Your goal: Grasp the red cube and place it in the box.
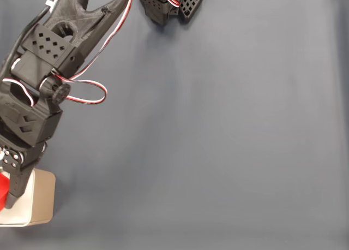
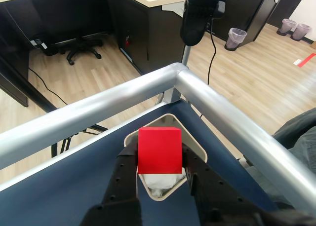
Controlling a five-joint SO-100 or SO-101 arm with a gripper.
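Note:
In the wrist view my gripper (image 2: 159, 163) is shut on the red cube (image 2: 159, 150), its black fingers pressed to the cube's left and right sides. The cube hangs directly over the beige box (image 2: 196, 148), whose white interior shows beneath it, close to the table's corner. In the fixed view the box (image 1: 41, 201) sits at the lower left edge of the blue-grey table, and the arm reaches down over it. A sliver of the red cube (image 1: 2, 190) shows at the left border, beside the black finger (image 1: 16, 182).
A silver metal rail (image 2: 222, 112) runs along both table edges at the corner just beyond the box. The arm's black base (image 1: 169, 4) stands at the top middle of the fixed view. The blue-grey table (image 1: 218, 141) spreads wide to the right of the box.

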